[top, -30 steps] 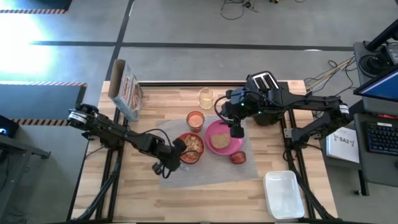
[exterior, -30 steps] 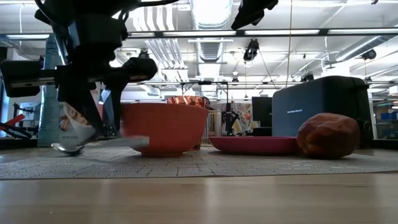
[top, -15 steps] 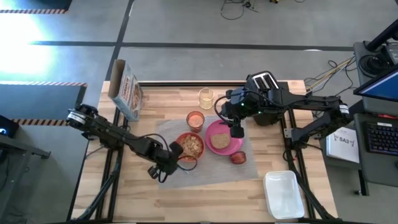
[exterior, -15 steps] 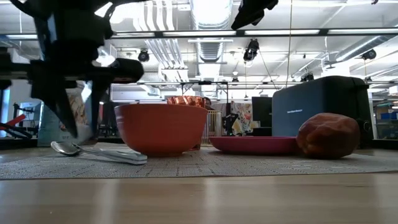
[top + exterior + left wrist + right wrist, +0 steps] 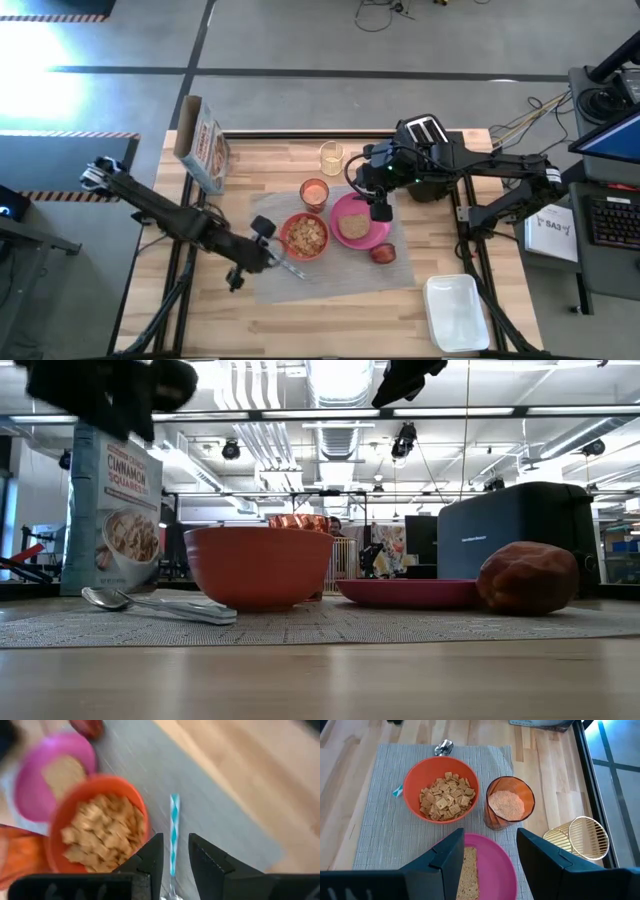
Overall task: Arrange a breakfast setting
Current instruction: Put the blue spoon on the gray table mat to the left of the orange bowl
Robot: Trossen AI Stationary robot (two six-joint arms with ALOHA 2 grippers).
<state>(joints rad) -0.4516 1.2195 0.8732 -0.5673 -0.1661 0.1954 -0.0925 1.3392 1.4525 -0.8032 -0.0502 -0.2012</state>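
On the grey placemat [image 5: 340, 272] stand a pink plate [image 5: 372, 236] with toast [image 5: 352, 226], a red-orange bowl [image 5: 305, 236] of cereal, an orange cup [image 5: 314, 192] and a dark-red item [image 5: 382, 253]. The spoon [image 5: 290, 268] lies flat on the mat at the bowl's near left; its striped handle [image 5: 173, 827] shows in the left wrist view. My left gripper [image 5: 268, 248] hangs above and left of the spoon, its fingers a narrow gap apart with nothing between them [image 5: 175, 839]. My right gripper [image 5: 381, 212] hovers open over the plate [image 5: 487, 860].
A cereal box [image 5: 205, 150] stands at the far left, a black toaster [image 5: 425, 130] at the far right and a yellowish glass [image 5: 331, 157] beyond the cup. A white tray [image 5: 456, 312] sits near the front right. Bare wood lies left of the mat.
My left gripper has risen from beside the bowl and drawn back toward the table's left edge, turning a little as it went. The spoon, which was under it a second ago, now lies still on the placemat. My right gripper has kept still.
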